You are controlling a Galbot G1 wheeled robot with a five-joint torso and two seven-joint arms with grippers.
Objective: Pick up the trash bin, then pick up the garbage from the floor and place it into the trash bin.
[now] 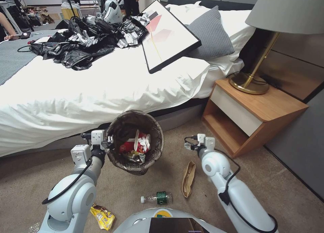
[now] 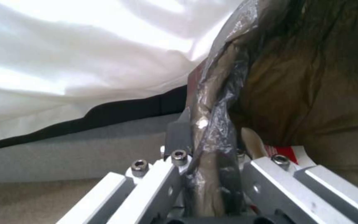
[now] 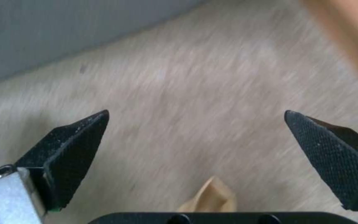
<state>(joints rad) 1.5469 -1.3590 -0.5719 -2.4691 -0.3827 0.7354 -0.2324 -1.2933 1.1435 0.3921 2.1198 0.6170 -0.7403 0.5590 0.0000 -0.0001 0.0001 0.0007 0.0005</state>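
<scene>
**Bin aloft at the bedside, litter on the carpet**

We face a wide bed with a rumpled white sheet (image 1: 101, 88), and beside it, on our right, a wooden nightstand (image 1: 266, 108) that carries a brass lamp with a grey shade (image 1: 263, 40). Beige carpet (image 1: 287, 192) covers the floor in front of both.

Our left gripper (image 1: 108, 140) holds the small round trash bin with a dark brown bag liner (image 1: 148, 123) off the carpet, tilted so its mouth faces us. In the left wrist view the fingers (image 2: 179, 137) are pinched tight on the liner-wrapped rim (image 2: 212, 130). Inside the bin lie red-and-white wrappers (image 1: 139, 144).

Our right gripper (image 1: 189, 143) hangs above the carpet between bin and nightstand, jaws spread wide and holding nothing; the right wrist view shows both black textured fingertips (image 3: 75, 137) well apart.

On the carpet, a flattened tan paper carton (image 1: 188, 179) lies just below the right gripper. Near it lies a clear plastic bottle with a green label (image 1: 157, 198) on its side, and farther left a yellow snack bag (image 1: 103, 216).
</scene>
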